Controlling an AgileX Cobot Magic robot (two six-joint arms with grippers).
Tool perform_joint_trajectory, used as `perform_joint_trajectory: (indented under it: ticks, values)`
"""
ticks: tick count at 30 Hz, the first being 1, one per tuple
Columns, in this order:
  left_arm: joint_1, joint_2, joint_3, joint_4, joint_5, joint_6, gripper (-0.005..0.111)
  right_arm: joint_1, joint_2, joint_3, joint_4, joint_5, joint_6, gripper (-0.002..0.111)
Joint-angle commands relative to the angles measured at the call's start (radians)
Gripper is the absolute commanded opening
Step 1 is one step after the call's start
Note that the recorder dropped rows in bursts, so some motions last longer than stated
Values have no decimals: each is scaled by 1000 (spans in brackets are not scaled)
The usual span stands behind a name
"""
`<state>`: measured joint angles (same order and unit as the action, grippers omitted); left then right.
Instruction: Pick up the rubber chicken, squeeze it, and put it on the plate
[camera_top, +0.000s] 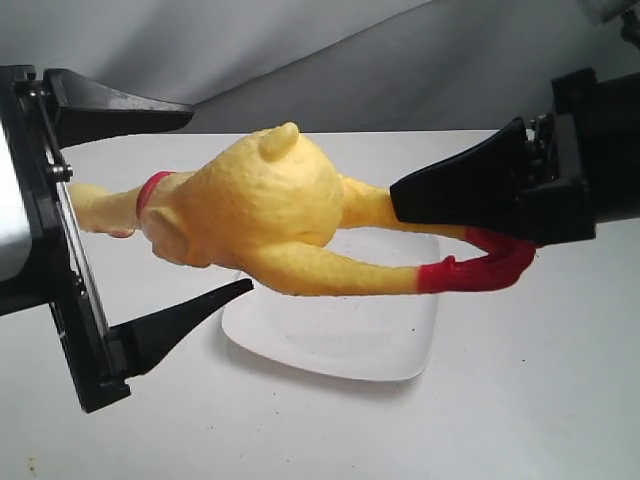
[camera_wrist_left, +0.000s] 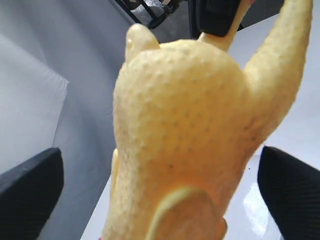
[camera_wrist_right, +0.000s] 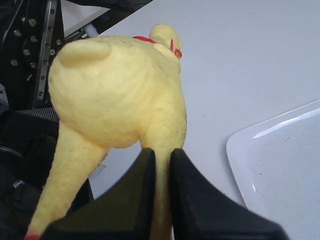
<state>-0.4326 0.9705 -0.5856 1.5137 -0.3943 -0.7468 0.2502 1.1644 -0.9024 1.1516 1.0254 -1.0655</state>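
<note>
The rubber chicken (camera_top: 260, 210) hangs level in the air above the white square plate (camera_top: 340, 345). Its red collar (camera_top: 150, 190) points left and its red feet (camera_top: 480, 268) point right. My right gripper (camera_top: 400, 205) is shut on one thin yellow leg, which the right wrist view shows pinched between the black fingers (camera_wrist_right: 161, 160). My left gripper (camera_top: 220, 200) stands wide open around the plump body (camera_wrist_left: 180, 125). Its two fingers (camera_wrist_left: 30, 187) stay apart from the body on either side. The head reaches toward the left gripper's frame.
The plate's rim (camera_wrist_right: 240, 150) lies on a plain white table (camera_top: 520, 400), under and a little right of the chicken's body. A grey backdrop rises behind the table. The left arm's black frame (camera_top: 60, 250) fills the left edge.
</note>
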Motion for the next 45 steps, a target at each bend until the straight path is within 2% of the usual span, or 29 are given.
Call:
perform_joint_trajectory:
  ticks: [1, 4, 10, 11, 17, 20, 22, 24, 27, 28, 33, 39, 45]
  values:
    - [-1, 4, -1, -17, 3, -14, 94, -1, -5, -3, 34, 7, -4, 0]
    - [-1, 4, -1, -17, 3, -16, 74, -1, -5, -3, 34, 7, -4, 0]
    - [-1, 4, -1, -13, 3, -95, 4, -1, -5, -3, 34, 7, -4, 0]
    - [-1, 4, -1, -10, 3, -90, 0, -1, -5, -3, 34, 7, -4, 0]
    - [-1, 4, -1, -10, 7, -90, 1, -1, -5, -3, 34, 7, -4, 0]
    - [-1, 4, -1, -10, 9, -90, 5, -1, -5, -3, 34, 7, -4, 0]
    - [-1, 4, -1, -10, 9, -90, 20, -1, -5, -3, 34, 7, -4, 0]
    - [-1, 4, -1, -16, 9, -90, 45, -1, -5, -3, 34, 7, -4, 0]
    - [-1, 4, -1, -27, 7, -90, 94, -1, -5, -3, 34, 7, -4, 0]
    - [-1, 4, -1, -51, 6, -90, 104, -1, -5, -3, 34, 7, -4, 0]
    - [-1, -50, -1, -181, -45, -94, 100, -1, -5, -3, -16, -89, -6, 0]
    - [-1, -226, -1, -203, -54, -91, 99, -1, 2, -3, -95, -321, -8, 0]
    - [-1, -374, -1, -207, -37, -193, 99, -1, 124, -3, -79, -390, -123, 0]
